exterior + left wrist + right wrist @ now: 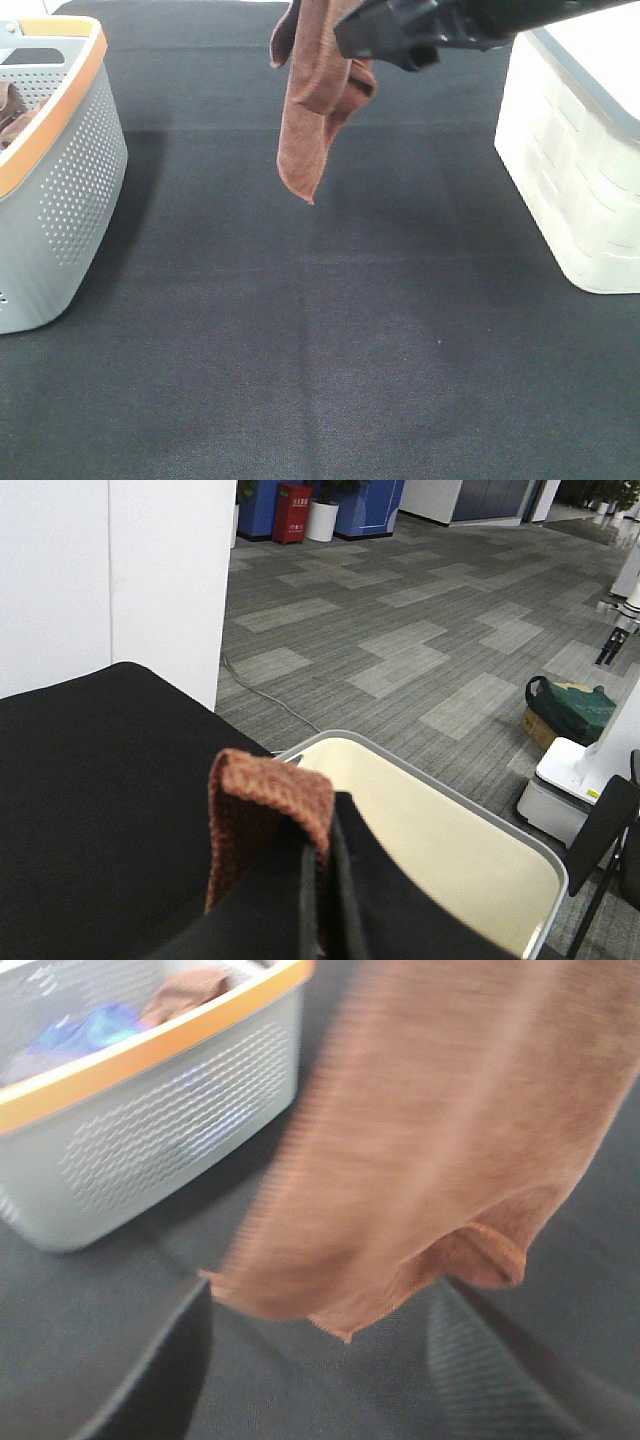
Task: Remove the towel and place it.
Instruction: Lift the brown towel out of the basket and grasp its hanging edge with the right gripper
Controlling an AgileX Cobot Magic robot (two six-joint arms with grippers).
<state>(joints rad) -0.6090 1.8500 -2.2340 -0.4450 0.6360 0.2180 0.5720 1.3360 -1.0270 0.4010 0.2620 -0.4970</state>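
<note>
So that it might be carried clear, it seemed, the towel (305,120) was hung above the table (320,350), pinched in the clenched left gripper (322,855); the right gripper (322,1320) was spread, grasping nothing.

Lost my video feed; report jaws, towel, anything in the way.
Left gripper shut on towel, hanging above table. Right gripper open beside it. Grey basket, white bin off to the sides.
</note>
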